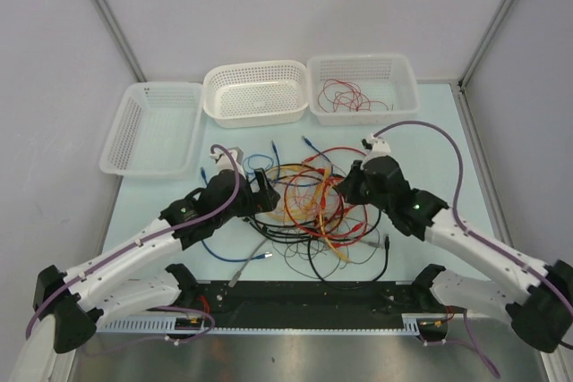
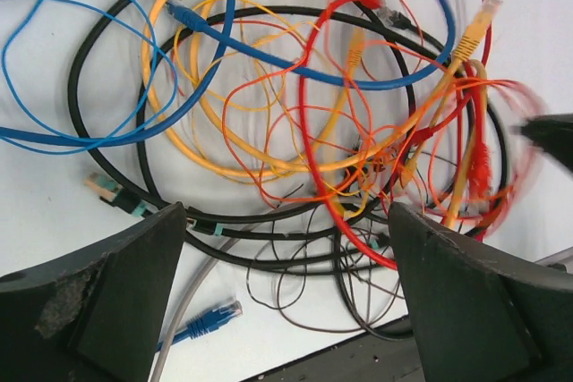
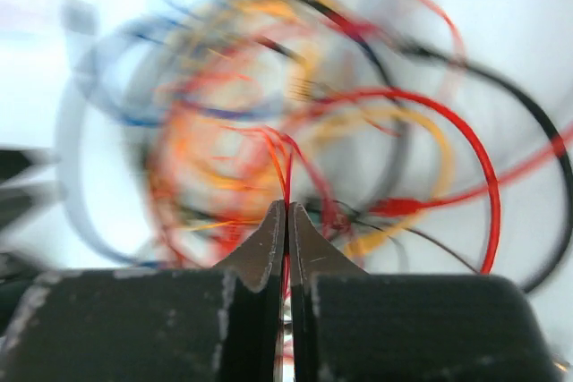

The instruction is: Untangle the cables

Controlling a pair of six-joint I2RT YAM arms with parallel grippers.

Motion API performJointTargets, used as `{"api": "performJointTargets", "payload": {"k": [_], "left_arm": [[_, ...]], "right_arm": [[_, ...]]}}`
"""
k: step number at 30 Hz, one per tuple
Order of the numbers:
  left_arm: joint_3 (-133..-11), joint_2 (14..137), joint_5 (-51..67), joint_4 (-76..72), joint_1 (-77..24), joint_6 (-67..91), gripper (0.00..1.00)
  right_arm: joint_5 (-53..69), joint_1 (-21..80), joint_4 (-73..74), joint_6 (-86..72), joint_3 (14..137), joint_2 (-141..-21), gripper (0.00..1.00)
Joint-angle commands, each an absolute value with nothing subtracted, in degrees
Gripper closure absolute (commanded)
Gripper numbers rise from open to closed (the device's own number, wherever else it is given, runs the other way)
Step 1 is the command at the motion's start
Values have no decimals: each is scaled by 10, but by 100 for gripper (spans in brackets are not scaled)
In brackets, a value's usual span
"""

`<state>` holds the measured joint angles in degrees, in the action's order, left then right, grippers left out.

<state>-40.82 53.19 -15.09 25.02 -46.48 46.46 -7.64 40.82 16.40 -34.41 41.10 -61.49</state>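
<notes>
Because the task calls for drawing one cable out of the rest, the right gripper (image 3: 286, 214) is clenched on a few thin red strands (image 3: 285, 163), pinched at its very tips. So fine a hold probably serves to single out one wire rather than drag the whole heap. The cables (image 1: 313, 207) lie as one tangle on the bench (image 1: 430, 167), just in front of the middle basket (image 1: 255, 69) and a little to its right, between the two arms. The left gripper (image 2: 286, 216) hangs in front of that basket, over the tangle's left edge, its jaws spread wide and grasping nothing. It seems placed to pin or take a neighbouring loop once the red strands go taut. Right of the middle basket, a second basket (image 1: 407, 87) holds a loose red wire (image 1: 345, 96), which suggests freed cables go there. A third basket (image 1: 121, 127) stands to the left of the middle one.

Much is hard to read. The right wrist view is smeared beyond the fingertips, so it cannot be told whether the pinched strands are one wire doubled or several. Nor can it be told where they run into the heap. From above, the right gripper's tips are hidden under its own wrist. In the left wrist view the right side of the tangle is blurred. Its loops cross so often that no cable's two ends can be matched.
</notes>
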Motion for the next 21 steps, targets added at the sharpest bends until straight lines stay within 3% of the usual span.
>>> {"api": "performJointTargets", "payload": {"k": [1,8,21], "left_arm": [[-438,507,-184,246,-462,445,0],[-452,454,-197,191,-462,406,0],[-437,399,-106,39,-462,341,1]], "right_arm": [[-120,475,167,-306,510,-512,100],[-157,565,185,-275,591,-497,100],[-141,586,173,-289,595,-505,100]]}}
